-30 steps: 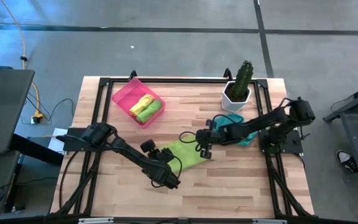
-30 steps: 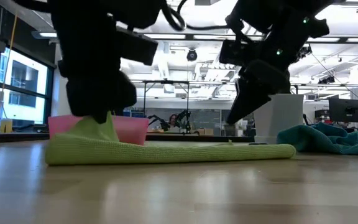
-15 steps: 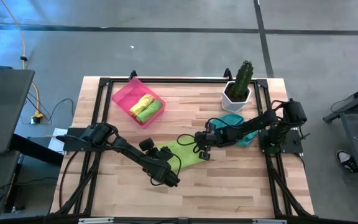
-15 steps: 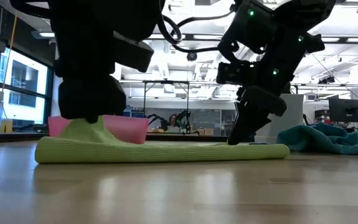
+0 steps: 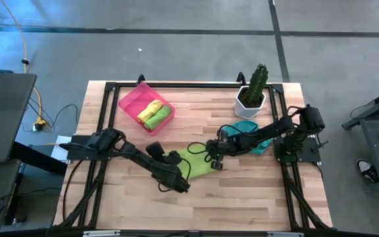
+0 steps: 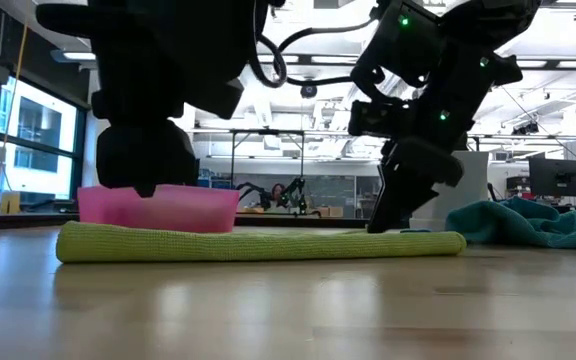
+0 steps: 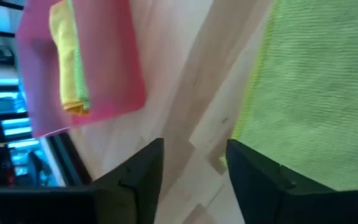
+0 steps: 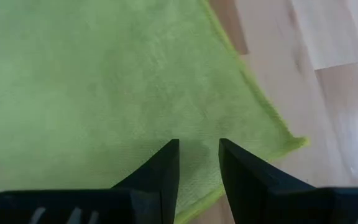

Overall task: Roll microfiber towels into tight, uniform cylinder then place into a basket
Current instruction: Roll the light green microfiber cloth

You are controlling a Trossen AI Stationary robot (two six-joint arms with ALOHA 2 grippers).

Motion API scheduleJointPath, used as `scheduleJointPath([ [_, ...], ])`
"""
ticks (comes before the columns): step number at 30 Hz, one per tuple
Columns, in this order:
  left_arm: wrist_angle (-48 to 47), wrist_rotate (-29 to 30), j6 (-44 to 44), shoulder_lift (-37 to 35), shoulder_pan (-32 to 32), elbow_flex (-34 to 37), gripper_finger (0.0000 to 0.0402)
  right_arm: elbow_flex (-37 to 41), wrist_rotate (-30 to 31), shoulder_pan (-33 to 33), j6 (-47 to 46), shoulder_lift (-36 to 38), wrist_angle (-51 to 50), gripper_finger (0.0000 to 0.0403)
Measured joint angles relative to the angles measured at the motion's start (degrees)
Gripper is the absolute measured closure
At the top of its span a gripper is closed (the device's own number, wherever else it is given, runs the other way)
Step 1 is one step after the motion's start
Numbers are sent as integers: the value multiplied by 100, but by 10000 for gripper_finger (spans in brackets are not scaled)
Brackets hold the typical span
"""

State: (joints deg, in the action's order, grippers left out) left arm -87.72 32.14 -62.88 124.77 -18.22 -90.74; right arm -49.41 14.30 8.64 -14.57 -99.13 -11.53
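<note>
A lime green towel (image 5: pixel 195 163) lies flat on the table's middle, seen edge-on in the low view (image 6: pixel 258 244). My left gripper (image 5: pixel 179 184) hangs open just above the towel's near left end (image 7: pixel 316 93), with bare wood between its fingers (image 7: pixel 194 146). My right gripper (image 5: pixel 214 160) is open, its tips down on the towel's right end. The pink basket (image 5: pixel 131 102) at the far left holds a rolled yellow towel (image 5: pixel 151 107) and a rolled green one (image 5: pixel 158 117). A teal towel (image 5: pixel 249 126) lies crumpled under my right arm. My right gripper sets its two parted fingertips (image 8: pixel 166 155) on the towel's upper face, near the right-end corner (image 8: pixel 272 140). The fingers slant down from the table's right side. Nothing is pinched between them. The towel stays flat on the wood beneath them (image 6: pixel 408 240).
A white pot with a green cactus (image 5: pixel 250 99) stands at the far right, behind the teal towel (image 6: pixel 538 225). Black frame rails (image 5: pixel 104 125) run along the table's edges. Bare wood lies along the near side.
My left gripper has opened and let go of the towel's left end, which had been pinched up into a peak and has dropped flat. My right gripper has come down onto the towel's right end. The towel has slid a little toward the table's left.
</note>
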Motion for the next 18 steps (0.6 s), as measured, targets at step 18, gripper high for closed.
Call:
scheduleJointPath([
  [18, -53, -175, 1836, -752, -293, -484, 244, 2, -1260, 572, -1154, 11, -115, 298],
])
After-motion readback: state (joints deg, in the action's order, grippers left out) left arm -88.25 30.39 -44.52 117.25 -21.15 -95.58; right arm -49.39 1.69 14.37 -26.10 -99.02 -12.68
